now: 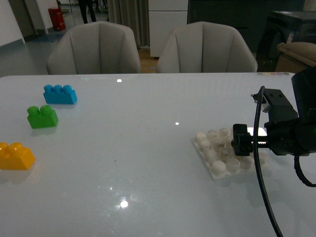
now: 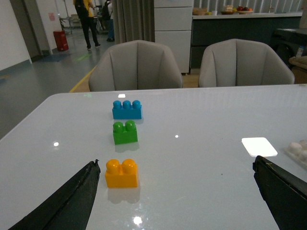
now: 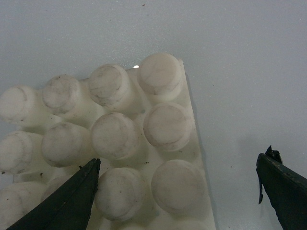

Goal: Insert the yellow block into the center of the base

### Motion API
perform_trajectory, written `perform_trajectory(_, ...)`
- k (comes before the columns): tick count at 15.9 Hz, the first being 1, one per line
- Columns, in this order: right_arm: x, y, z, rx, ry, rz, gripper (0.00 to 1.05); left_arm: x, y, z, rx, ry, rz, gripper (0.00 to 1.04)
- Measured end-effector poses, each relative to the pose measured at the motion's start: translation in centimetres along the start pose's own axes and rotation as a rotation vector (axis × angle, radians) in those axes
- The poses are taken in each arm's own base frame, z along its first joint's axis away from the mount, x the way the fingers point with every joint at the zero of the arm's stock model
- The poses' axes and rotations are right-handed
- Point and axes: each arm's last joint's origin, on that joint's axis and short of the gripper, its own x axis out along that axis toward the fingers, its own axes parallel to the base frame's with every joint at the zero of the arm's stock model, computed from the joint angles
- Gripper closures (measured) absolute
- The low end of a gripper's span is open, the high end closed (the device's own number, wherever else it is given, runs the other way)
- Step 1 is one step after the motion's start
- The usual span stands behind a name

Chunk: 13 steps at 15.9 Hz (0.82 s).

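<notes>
Front view has the yellow block (image 1: 16, 156) sitting on the table (image 1: 148, 187) way over at the left edge, on the near side. It's studs up and nothing is touching it. The base (image 1: 213, 150) is well apart from it, lying flat on the right half of the table. All the studs I can see on it are bare, so the block isn't in the base yet.

Over the far-right part of the base hangs the right gripper (image 1: 241, 139). In the right wrist view its fingers are spread wide: one finger (image 3: 67, 201) is above the studs, and the other is out over bare table past the edge. It's got nothing in it. Can't tell whether it actually touches the studs.

As for the left gripper (image 2: 176, 163), it only shows up in the left wrist view. It's also wide open and empty, well above the table, with the yellow block just past the tip of one finger.

Behind the yellow block there's a green brick (image 1: 42, 117), then a blue brick (image 1: 59, 94), making a loose row running away from the robot, none of them touching. A bright white patch (image 2: 259, 146) sits on the table near the base. Two grey chairs (image 1: 94, 48) stand at the far side.
</notes>
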Motion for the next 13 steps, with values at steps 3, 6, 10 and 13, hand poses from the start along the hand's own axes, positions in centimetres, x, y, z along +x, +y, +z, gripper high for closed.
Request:
perform_trajectory(3, 0.3, 0.2, -0.3, 0.017, 0.018, 0.004, 0.06, 0.0, 0.0, 0.0, 0.0, 0.0, 0.0, 0.07)
perform_trajectory(6, 0.4, 0.8, -0.5, 0.042, 0.026, 0.013, 0.06, 0.0, 0.0, 0.0, 0.0, 0.0, 0.0, 0.07)
perform_trajectory(10, 0.7, 1.8, -0.8, 0.059, 0.03, 0.023, 0.06, 0.0, 0.0, 0.0, 0.0, 0.0, 0.0, 0.07)
perform_trajectory(13, 0.8, 2.7, -0.9, 0.063, 0.036, 0.033, 0.06, 0.0, 0.0, 0.0, 0.0, 0.0, 0.0, 0.07)
